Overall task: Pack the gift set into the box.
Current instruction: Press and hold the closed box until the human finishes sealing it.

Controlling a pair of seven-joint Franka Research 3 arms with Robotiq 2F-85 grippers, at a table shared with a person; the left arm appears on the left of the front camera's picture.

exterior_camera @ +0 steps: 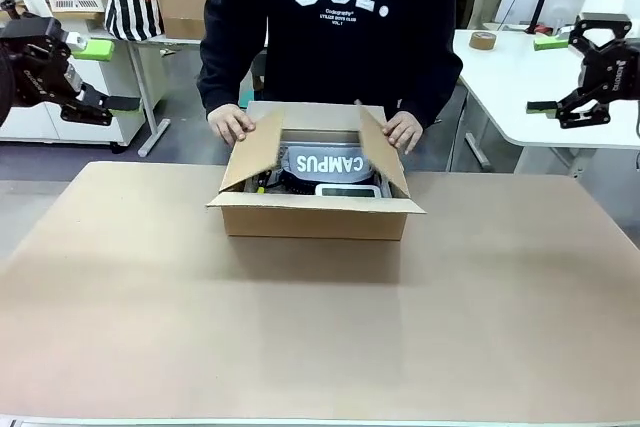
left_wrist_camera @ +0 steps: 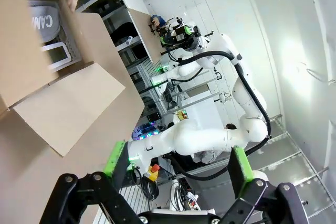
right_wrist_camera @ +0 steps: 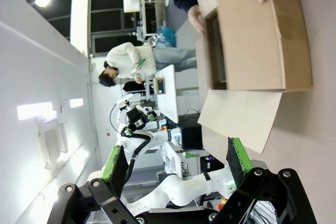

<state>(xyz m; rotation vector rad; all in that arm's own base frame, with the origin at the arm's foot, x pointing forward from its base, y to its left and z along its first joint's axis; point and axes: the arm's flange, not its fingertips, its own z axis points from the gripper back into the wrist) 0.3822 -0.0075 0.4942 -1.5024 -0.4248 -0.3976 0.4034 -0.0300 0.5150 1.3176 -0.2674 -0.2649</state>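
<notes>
The box [exterior_camera: 312, 215] stands open at the far middle of the table, and the person's hands [exterior_camera: 232, 125] hold its two side flaps up. Inside lies the gift set [exterior_camera: 328, 162], black and grey with white "CAMPUS" lettering and a small white patch. My left gripper [exterior_camera: 115, 75] hangs open in the air at the far left, well away from the box. At the far right, just as far off, my right gripper [exterior_camera: 545, 74] is open too. The left wrist view shows my open left gripper [left_wrist_camera: 177, 161], the box [left_wrist_camera: 68, 103] and the gift set [left_wrist_camera: 47, 19]. In the right wrist view, my right gripper [right_wrist_camera: 176, 165] is open below the box [right_wrist_camera: 262, 40].
The brown tabletop [exterior_camera: 320, 327] stretches wide in front of the box. A white table [exterior_camera: 520, 87] with a tape roll [exterior_camera: 483, 40] stands at the back right, under my right gripper. At the back left are a striped bag [exterior_camera: 133, 2] and a smaller carton [exterior_camera: 185, 2].
</notes>
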